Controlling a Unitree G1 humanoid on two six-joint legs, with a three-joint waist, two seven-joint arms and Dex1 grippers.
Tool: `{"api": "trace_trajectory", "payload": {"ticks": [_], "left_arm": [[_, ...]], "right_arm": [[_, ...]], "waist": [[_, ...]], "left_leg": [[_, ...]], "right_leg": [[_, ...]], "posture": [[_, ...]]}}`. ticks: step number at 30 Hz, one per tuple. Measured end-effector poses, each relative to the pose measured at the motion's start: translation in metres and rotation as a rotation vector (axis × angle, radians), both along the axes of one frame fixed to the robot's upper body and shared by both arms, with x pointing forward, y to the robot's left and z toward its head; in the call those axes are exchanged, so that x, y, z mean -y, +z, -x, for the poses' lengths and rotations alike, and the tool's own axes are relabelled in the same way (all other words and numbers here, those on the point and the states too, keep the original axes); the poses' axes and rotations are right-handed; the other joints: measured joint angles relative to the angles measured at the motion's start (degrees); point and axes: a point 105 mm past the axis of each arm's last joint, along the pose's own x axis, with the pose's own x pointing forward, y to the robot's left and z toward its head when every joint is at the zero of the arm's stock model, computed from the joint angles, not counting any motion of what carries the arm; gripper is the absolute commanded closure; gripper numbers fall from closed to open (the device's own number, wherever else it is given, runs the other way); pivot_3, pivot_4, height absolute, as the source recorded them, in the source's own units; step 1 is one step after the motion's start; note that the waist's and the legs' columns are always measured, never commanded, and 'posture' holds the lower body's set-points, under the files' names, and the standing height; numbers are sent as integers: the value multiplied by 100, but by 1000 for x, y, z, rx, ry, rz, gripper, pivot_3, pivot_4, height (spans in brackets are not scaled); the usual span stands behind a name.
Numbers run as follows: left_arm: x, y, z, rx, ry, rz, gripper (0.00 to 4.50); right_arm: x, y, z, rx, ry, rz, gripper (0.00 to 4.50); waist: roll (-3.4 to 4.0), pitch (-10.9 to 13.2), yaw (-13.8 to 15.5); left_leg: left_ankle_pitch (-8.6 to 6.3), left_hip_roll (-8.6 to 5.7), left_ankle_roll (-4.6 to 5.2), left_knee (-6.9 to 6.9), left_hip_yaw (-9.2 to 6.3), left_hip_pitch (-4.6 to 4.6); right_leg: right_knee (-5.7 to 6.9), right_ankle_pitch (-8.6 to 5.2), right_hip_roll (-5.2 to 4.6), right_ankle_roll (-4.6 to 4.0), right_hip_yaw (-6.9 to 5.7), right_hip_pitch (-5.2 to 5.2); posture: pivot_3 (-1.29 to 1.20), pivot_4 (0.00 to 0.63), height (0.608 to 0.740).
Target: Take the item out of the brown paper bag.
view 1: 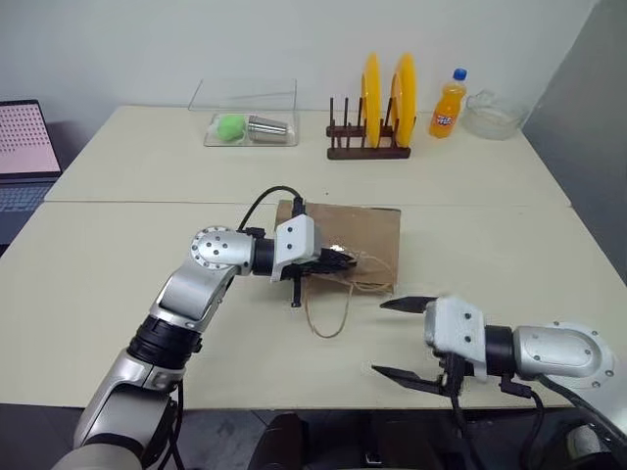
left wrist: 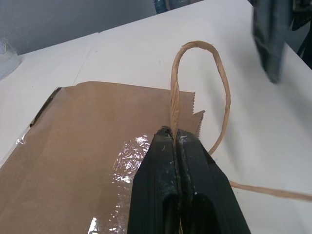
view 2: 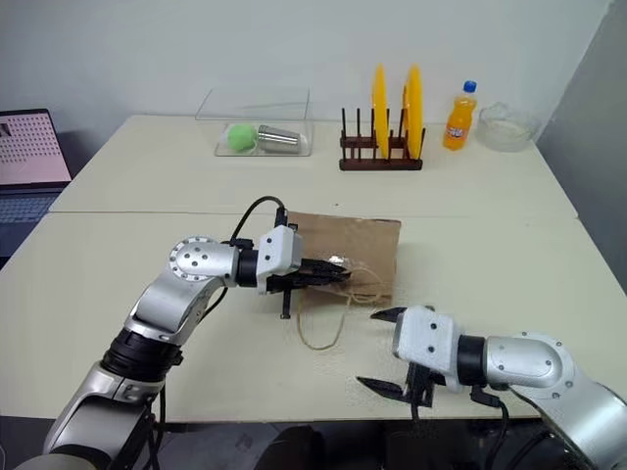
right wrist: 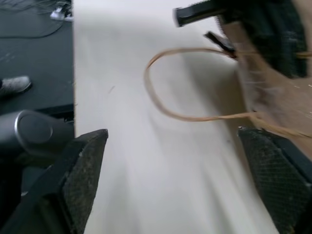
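The brown paper bag (view 1: 364, 231) lies flat on the table's middle, its mouth toward me. My left gripper (view 1: 343, 260) is shut on one of its twine handles (left wrist: 224, 92), pinched right at the bag's toothed edge (left wrist: 187, 100). The second handle loop (view 1: 329, 319) lies slack on the table in front of the bag. A crinkled clear shiny patch (left wrist: 130, 157) shows on the bag by the left fingertips. The item is hidden. My right gripper (view 1: 380, 337) hovers open near the table's front edge, right of the slack loop, with nothing between its fingers (right wrist: 83, 170).
At the back stand a clear box (view 1: 250, 113) with a green ball and a metal cup, a wooden rack (view 1: 368, 149) with yellow plates, an orange soda bottle (view 1: 448, 103) and a glass bowl (view 1: 493, 115). A laptop (view 1: 24, 147) sits at far left.
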Motion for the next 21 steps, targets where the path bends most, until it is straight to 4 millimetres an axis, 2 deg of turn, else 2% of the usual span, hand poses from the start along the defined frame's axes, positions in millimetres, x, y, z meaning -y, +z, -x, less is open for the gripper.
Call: {"api": "trace_trajectory", "payload": {"ticks": [4, 8, 11, 15, 18, 21], "left_arm": [[-1, 1, -5, 9, 6, 2, 4500], [-3, 0, -11, 15, 20, -1, 4500], [-4, 0, -12, 27, 20, -4, 4500], [-3, 1, -15, 38, 20, -4, 4500], [-1, 2, -14, 43, 14, 3, 4500], [1, 1, -15, 26, 22, 8, 4500]], "right_arm": [[-15, -4, -22, 206, 92, 66, 210], [-30, -21, -35, 379, 184, 103, 210], [-35, -39, -38, 454, 250, 146, 210], [-40, -53, -44, 514, 271, 179, 210], [-44, -57, -48, 558, 255, 177, 832], [-44, -62, -48, 584, 228, 178, 1911]], "waist": [[0, 0, -2], [0, 0, 8], [0, 0, 14], [0, 0, 15], [0, 0, 15], [0, 0, 15]], "left_leg": [[0, -1, 0, 1, 2, 3], [1, -2, -2, 1, 6, -3], [2, -4, -3, 3, 11, -5], [2, -5, -2, 5, 11, 0], [2, -4, -2, 4, 11, 1], [2, -4, -2, 4, 10, 0]], "right_leg": [[-4, 5, 0, 7, 3, 2], [-10, 5, 0, 7, 6, 1], [-11, 6, -3, 6, 14, 0], [-2, 7, -2, 6, 16, 0], [0, 7, -1, 5, 16, -1], [0, 7, -1, 5, 16, 0]], "posture": [[0, 150, 740], [0, 150, 740], [0, 150, 740], [0, 150, 740], [0, 150, 740], [0, 150, 740]]}}
